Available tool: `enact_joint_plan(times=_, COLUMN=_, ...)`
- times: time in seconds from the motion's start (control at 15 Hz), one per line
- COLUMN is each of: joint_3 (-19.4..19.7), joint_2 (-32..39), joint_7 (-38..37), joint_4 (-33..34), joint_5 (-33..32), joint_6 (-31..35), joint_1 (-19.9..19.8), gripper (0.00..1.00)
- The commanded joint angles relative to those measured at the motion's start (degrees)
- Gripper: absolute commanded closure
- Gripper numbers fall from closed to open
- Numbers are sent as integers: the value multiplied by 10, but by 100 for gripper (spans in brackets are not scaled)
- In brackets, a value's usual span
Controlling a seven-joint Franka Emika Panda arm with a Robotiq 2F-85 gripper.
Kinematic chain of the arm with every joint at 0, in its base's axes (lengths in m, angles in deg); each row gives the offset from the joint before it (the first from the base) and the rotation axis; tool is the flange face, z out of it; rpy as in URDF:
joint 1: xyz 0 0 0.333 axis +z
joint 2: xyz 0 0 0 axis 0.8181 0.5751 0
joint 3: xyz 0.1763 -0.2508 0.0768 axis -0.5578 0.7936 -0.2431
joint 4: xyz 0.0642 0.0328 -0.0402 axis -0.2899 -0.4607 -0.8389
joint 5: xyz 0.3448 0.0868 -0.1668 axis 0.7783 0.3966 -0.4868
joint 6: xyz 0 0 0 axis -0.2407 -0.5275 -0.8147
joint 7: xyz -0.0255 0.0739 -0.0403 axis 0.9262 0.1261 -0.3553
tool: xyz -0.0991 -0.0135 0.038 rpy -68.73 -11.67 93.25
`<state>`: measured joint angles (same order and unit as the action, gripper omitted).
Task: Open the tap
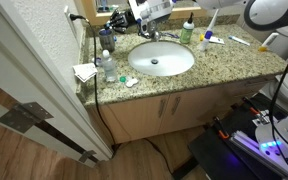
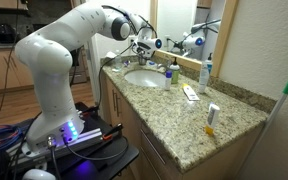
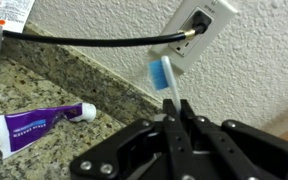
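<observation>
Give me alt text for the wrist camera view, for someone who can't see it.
The gripper, jaws shut, holds a toothbrush with a blue head up toward a white wall outlet with a black cable plugged in. At lower left of the picture, a purple toothpaste tube lies on the speckled granite counter.

No lettering is coming through legibly in any view; in the wrist view the purple toothpaste tube (image 3: 39, 125), lying at eight o'clock, is showing pale print too blurred to read; a white item (image 3: 12, 10) at eleven o'clock is carrying red marks, equally unreadable
</observation>
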<state>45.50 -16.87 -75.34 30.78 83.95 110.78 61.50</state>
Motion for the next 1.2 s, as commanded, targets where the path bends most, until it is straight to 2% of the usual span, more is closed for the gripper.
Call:
enact_joint_plan(times=0.0, joint_3=-1, joint_2=-41, joint_7=28, joint_4=-24, joint_5=15, joint_6=-10, joint_1=-9, gripper=98)
enact_joint_plan(times=0.13, joint_3=0, joint_2=-66, joint_7=36, joint_4=-38, joint_5=11, joint_6=-18, joint_1=-11, gripper=98)
enact_joint_plan(times=0.33, joint_3=21, joint_2=-133, joint_7=40, joint_4=-90, joint_5=-29, joint_6=-50, joint_1=-9, gripper=98)
enact_joint_plan(times=0.67, joint_3=70, joint_2=-262, joint_7=-58, joint_4=-204, joint_5=-146, joint_6=-160, joint_1=-3, gripper=98)
enact_joint_plan(times=1.13, joint_3=117, joint_2=-431, joint_7=-192, joint_4=-383, joint_5=-274, joint_6=-297, joint_1=-5, gripper=98)
